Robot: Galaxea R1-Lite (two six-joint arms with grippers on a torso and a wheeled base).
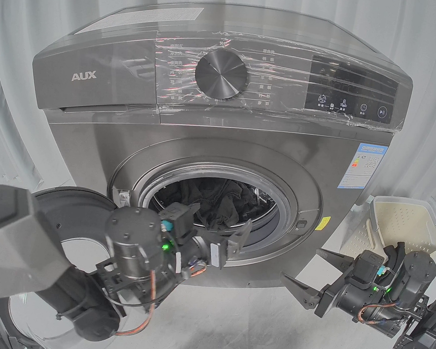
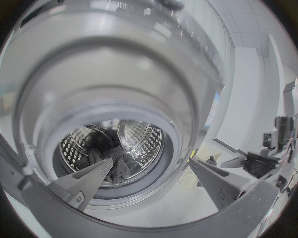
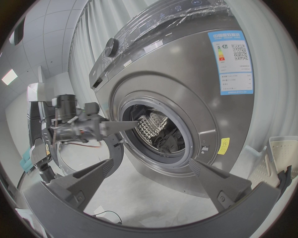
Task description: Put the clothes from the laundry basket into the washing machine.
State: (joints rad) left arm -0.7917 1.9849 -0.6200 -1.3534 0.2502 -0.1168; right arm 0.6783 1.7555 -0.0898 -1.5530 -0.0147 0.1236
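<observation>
The grey washing machine point(image 1: 221, 133) stands with its round door point(image 1: 72, 212) swung open to the left. Dark clothes point(image 1: 216, 202) lie piled in the drum point(image 2: 139, 142), and the right wrist view shows the clothes point(image 3: 167, 141) too. My left gripper point(image 1: 219, 222) is open and empty at the lower rim of the drum opening, just in front of the clothes point(image 2: 118, 164). My right gripper point(image 1: 301, 263) is open and empty, low at the right of the machine, beside the cream laundry basket point(image 1: 407, 220). A dark garment point(image 1: 395, 252) hangs at the basket's near edge.
Pale curtains hang behind and beside the machine. The grey floor point(image 1: 247, 323) in front of it is bare. The open door point(image 3: 115, 148) stands close behind my left arm. The basket point(image 3: 282, 152) sits a little apart from the machine's right side.
</observation>
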